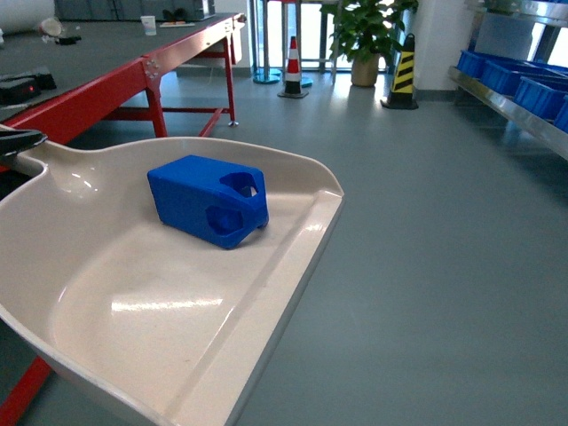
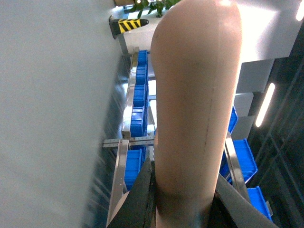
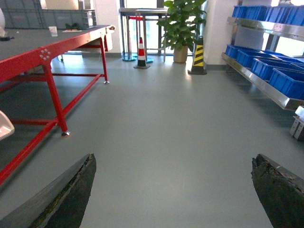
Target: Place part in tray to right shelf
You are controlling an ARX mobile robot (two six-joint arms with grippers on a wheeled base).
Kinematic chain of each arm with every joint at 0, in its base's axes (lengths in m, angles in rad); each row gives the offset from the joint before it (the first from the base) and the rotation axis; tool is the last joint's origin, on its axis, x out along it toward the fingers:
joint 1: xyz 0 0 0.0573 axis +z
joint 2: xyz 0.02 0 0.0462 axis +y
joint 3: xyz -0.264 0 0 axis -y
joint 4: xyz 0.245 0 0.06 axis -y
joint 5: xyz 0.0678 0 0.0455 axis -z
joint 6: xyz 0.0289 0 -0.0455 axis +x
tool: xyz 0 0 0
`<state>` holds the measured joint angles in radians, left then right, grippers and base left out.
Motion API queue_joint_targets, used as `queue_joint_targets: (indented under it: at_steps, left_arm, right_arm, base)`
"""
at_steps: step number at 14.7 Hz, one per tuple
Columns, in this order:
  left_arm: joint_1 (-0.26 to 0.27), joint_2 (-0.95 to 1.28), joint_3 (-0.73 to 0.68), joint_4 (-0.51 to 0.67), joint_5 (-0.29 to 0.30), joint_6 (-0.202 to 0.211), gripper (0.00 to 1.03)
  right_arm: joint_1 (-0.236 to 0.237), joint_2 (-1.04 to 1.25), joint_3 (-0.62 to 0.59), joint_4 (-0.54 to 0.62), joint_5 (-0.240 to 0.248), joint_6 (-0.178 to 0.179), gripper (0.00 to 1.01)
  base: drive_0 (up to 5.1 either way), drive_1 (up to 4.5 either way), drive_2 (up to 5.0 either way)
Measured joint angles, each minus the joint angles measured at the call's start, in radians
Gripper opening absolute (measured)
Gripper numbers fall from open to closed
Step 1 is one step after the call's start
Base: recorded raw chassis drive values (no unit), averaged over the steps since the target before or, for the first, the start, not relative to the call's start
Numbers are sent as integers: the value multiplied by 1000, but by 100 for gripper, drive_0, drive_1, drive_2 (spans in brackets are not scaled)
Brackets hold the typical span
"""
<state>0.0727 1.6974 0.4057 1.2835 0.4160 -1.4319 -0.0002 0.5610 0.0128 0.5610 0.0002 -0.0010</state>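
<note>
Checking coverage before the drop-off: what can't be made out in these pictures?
- Head view: tray cut by the frame edges; left hand barely visible at its handle.
- Left wrist view: handle fills the middle of the frame, hiding the part.
- Shelf: cut off by the right edge; free spot unseen.

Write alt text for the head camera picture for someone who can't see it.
A small blue block lies on its side in a large cream tray held out over a grey floor. A red-framed table stands left; a steel shelf with blue crates runs along the right.
</note>
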Motion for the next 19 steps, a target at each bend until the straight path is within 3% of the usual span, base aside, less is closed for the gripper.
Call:
queue_joint_targets:
  at_steps: [19]
  left_arm:
    - [0,0,0,-5,1,0,18]
  right_arm:
    - [0,0,0,-2,0,0,98]
  base:
    - [-4,429,-437]
